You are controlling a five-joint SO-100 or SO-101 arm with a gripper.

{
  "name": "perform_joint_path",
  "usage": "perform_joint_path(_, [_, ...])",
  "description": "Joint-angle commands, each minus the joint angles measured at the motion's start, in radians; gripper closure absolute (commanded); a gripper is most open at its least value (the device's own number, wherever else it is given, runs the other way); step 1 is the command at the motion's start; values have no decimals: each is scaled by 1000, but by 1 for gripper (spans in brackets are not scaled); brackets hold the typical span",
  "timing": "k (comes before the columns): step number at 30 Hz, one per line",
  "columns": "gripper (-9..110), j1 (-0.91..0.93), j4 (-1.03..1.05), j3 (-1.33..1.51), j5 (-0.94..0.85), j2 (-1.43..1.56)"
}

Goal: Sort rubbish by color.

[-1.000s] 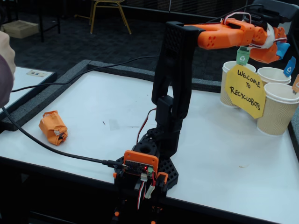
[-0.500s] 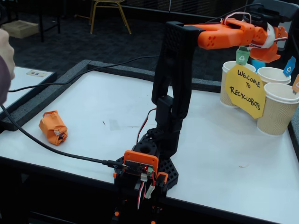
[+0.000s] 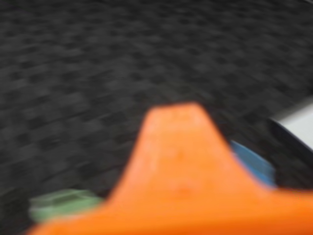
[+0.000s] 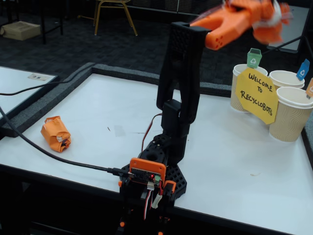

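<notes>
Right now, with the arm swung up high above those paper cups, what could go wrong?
The arm is blurred, so it seems to be moving fast; coming back down it might clip the yellow sign or tip a paper cup. The black cable runs close to the orange wad and could snag a pickup. Whether the jaws hold anything cannot be told through the blur.

Carpeted demo room, "Recyclobots" sign (image 4: 257,95)

The wrist view is badly smeared by motion blur, so nothing in it is rendered sharp. The fixed view is evenly lit from above and mostly crisp; the white table (image 4: 234,161) is left a bit washed out, only soft shadows are cast, and the gripper (image 4: 269,17) is blurred.
</notes>
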Motion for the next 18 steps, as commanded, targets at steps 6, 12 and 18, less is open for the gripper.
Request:
perform_joint_path(6, [101, -156, 453, -187, -9, 425])
perform_joint_path(12, [101, -353, 646, 49, -17, 709])
perform_joint_path(18, [101, -689, 706, 414, -17, 1011])
